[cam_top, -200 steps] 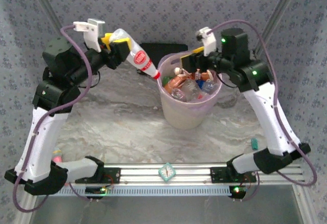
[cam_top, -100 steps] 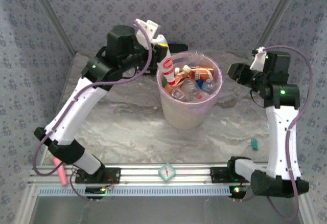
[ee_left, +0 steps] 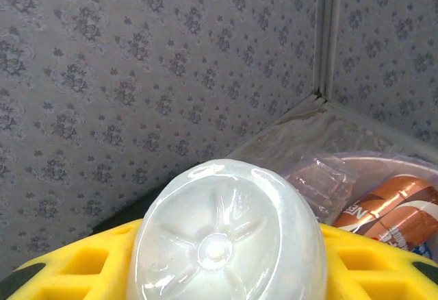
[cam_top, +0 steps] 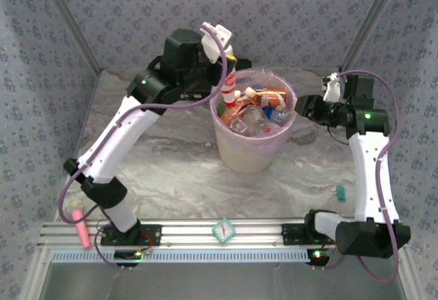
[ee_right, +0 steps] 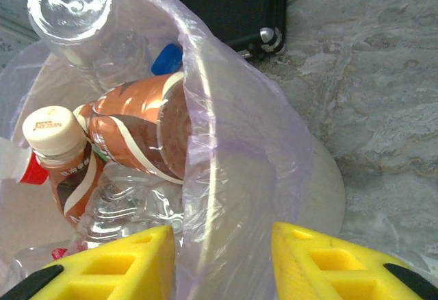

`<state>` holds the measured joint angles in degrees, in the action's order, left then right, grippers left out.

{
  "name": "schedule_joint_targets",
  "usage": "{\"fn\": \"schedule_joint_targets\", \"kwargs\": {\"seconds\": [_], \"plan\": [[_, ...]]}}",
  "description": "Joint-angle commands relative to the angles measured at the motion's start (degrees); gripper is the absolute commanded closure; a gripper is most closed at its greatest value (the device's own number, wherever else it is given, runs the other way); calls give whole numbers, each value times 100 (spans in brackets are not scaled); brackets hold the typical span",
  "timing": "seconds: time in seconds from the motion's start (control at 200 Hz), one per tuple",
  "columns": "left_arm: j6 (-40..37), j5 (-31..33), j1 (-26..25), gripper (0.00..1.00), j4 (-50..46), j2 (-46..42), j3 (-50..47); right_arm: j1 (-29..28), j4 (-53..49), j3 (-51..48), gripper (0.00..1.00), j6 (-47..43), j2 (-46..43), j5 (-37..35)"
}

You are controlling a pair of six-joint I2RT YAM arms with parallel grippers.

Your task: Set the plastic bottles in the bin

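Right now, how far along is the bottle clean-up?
Nearly done. The bin already holds a heap of bottles. In hand: the left tool grips a red-labelled bottle cap-down at the bin's rim. The right tool sits at the opposite side, carrying nothing. Left: releasing that bottle.
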<state>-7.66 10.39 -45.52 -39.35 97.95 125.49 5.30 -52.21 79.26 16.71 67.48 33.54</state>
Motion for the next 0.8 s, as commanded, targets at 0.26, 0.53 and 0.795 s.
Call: {"fn": "schedule_joint_targets", "kwargs": {"seconds": [0.26, 0.53, 0.795], "plan": [[-804, 690, -90, 52, -2400, 1368, 2055, -108, -55, -49, 56, -344, 36, 214], [-750, 35, -93, 45, -3121, 1834, 2292, -152, -18, -25, 56, -340, 55, 157], [-720, -627, -89, 8, -2889, 1794, 2085, -249, 41, -71, 56, -309, 79, 120]]}}
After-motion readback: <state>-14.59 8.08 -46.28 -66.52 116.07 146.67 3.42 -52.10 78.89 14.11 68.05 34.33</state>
